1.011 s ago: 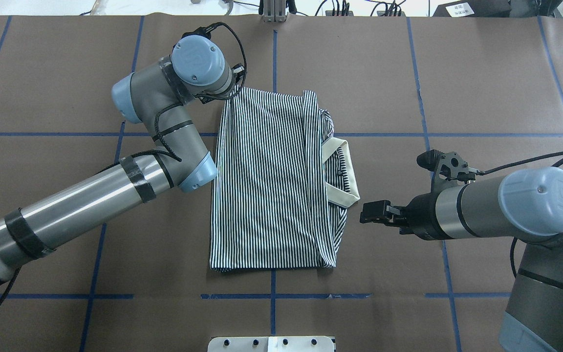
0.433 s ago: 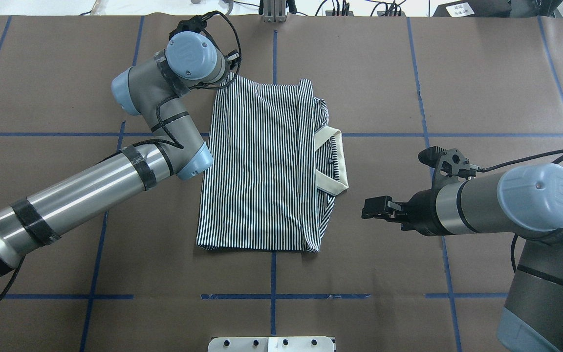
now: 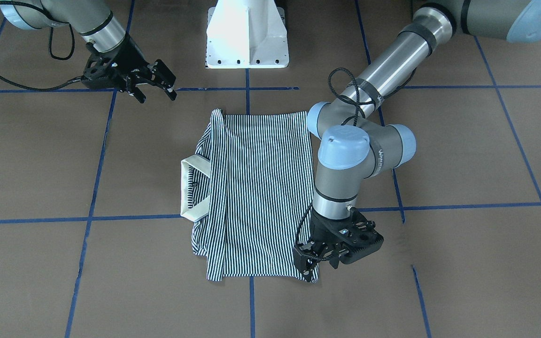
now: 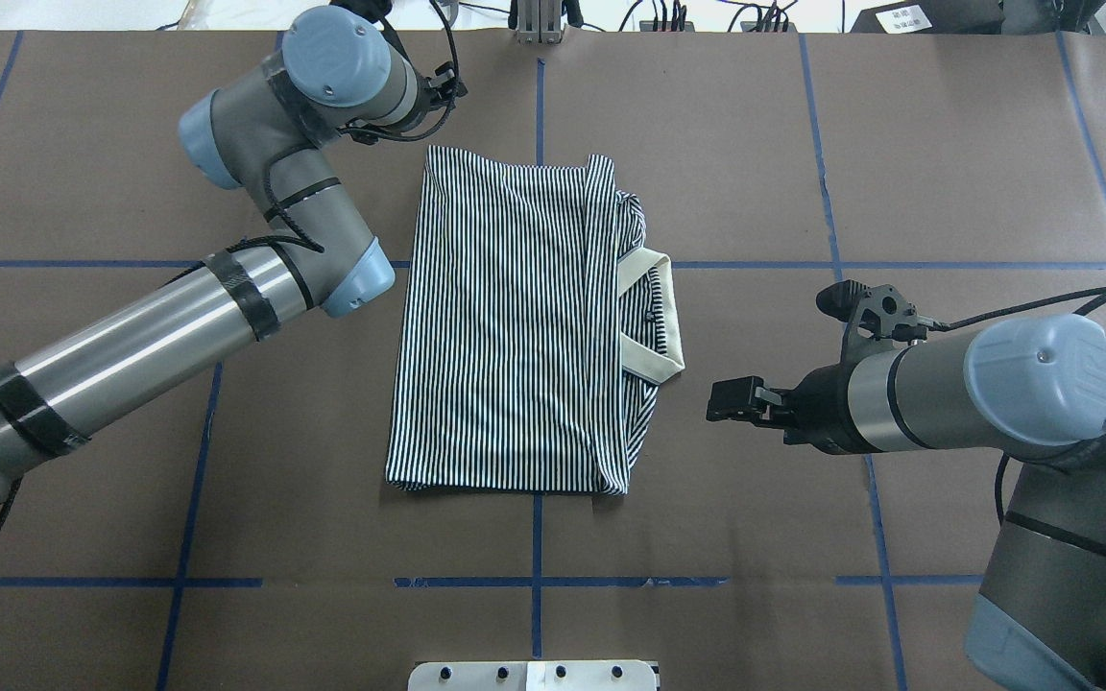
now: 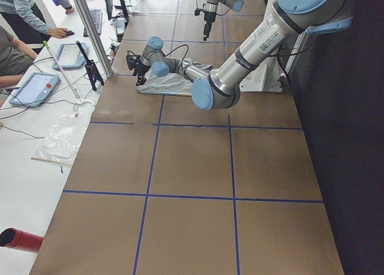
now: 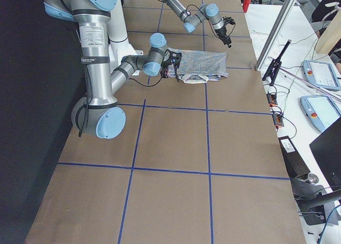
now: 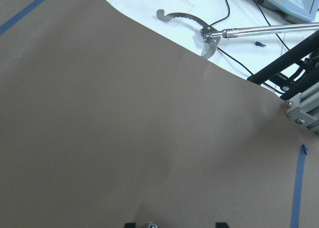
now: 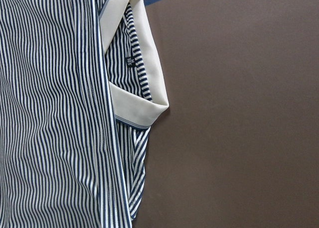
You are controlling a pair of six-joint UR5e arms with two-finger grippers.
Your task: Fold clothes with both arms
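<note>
The striped polo shirt (image 4: 515, 326) lies folded into a long rectangle in the middle of the table, also in the front view (image 3: 256, 188). Its white collar (image 4: 654, 317) sticks out on the right side; the right wrist view shows it close up (image 8: 144, 78). My left gripper (image 3: 309, 268) hangs over the shirt's far left corner. The left wrist view shows its fingertips (image 7: 222, 224) apart over bare paper, so it is open. My right gripper (image 4: 714, 411) is open and empty, a short way right of the collar, but left of it and farther up in the front view (image 3: 158, 96).
Brown paper with blue tape lines (image 4: 539, 581) covers the table. The white pedestal base (image 3: 247, 37) stands at the robot's side. A metal post (image 4: 539, 24) stands at the far edge, with a metal grabber tool (image 7: 209, 36) beyond it.
My left arm dragged the shirt left and away, then moved on to the left while the shirt stayed put. The right gripper barely moved.
</note>
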